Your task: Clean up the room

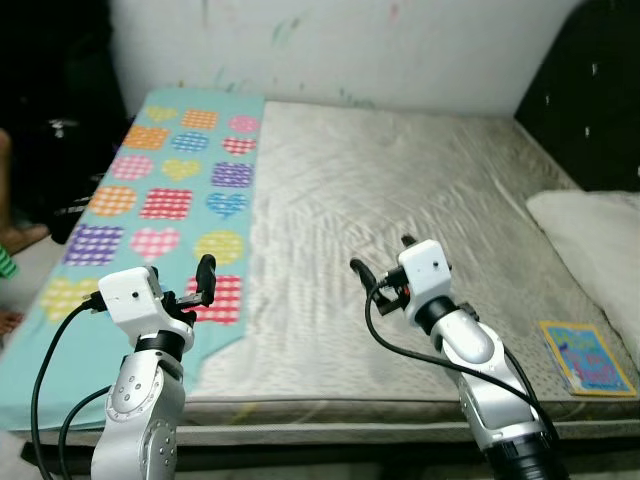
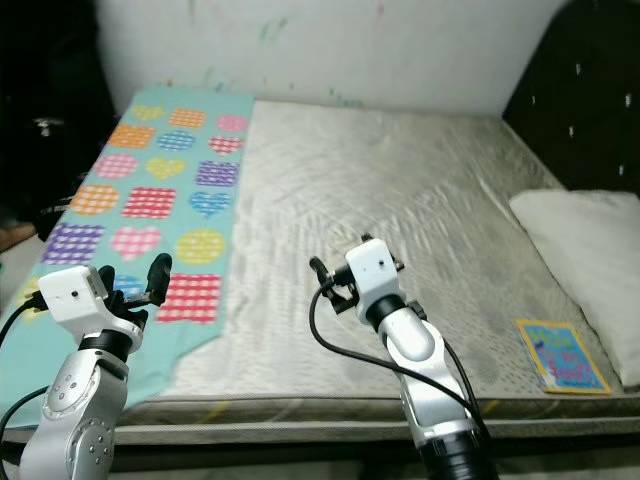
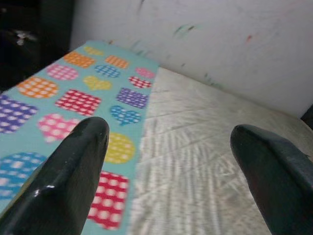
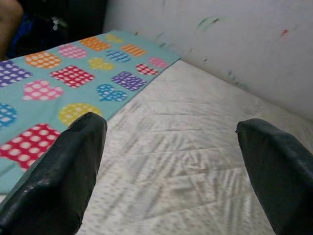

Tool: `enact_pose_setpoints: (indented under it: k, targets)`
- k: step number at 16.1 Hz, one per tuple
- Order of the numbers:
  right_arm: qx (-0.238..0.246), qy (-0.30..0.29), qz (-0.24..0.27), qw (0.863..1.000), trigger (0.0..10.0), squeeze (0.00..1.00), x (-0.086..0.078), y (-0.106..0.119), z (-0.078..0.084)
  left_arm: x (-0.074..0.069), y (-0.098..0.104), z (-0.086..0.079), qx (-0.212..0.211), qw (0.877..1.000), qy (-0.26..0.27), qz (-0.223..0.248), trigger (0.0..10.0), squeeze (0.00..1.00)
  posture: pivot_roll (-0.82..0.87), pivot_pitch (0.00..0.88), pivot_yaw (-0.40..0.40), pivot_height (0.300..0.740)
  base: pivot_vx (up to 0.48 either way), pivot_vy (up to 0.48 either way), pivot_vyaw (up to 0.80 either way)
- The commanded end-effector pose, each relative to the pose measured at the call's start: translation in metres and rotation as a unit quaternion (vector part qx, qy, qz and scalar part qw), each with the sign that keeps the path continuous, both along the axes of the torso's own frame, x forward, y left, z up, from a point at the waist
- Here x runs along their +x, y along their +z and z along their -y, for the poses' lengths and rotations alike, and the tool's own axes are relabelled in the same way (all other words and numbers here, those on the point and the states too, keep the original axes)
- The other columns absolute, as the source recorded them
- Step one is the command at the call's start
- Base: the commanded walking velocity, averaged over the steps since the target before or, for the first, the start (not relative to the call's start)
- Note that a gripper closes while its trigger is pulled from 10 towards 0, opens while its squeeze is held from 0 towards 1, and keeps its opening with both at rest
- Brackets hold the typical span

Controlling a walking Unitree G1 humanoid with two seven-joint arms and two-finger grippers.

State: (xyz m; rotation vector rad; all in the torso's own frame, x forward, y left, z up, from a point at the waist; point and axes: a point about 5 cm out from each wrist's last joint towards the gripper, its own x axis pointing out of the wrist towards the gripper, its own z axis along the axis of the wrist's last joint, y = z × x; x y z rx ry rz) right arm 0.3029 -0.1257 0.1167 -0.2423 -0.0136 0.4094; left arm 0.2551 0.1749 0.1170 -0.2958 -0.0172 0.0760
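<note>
One bare mattress [image 1: 400, 190], heart-patterned sheet [image 1: 170, 190], white wall [image 1: 330, 40]

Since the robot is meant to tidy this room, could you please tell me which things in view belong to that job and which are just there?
Likely part of the job:
- patterned blanket, spread along the mattress's left side
- book, near the right front corner
- left claw and right claw, both open, empty

Just there:
- mattress
- pillow
- wall

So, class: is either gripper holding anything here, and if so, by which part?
Nothing is held. The left gripper and right gripper are both open, raised above the mattress with bare space between the fingers.
</note>
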Motion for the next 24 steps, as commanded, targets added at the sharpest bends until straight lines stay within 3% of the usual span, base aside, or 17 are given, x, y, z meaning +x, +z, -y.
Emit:
enact_pose_setpoints:
  k: [1,6,24]
  targets:
    - [-0.006,-0.013,-0.002,1.000,10.0,0.00,0.0003,-0.0014,0.0093,0.0008,0.0001,0.0070,-0.010,1.000,-0.007,0.000,10.0,0.00,-0.13,0.045,-0.047,0.740,0.000,0.000,0.00]
    - [-0.007,-0.011,-0.003,1.000,10.0,0.00,-0.0006,-0.0024,0.0085,-0.0002,0.0029,0.0073,-0.018,1.000,-0.019,0.014,10.0,0.00,-0.13,0.047,-0.047,0.740,0.000,0.000,0.00]
    - [-0.008,-0.013,-0.002,1.000,10.0,0.00,0.0004,-0.0032,0.0093,0.0020,0.0012,0.0067,-0.020,1.000,-0.013,0.008,10.0,0.00,-0.13,0.036,-0.048,0.740,0.000,0.480,0.00]
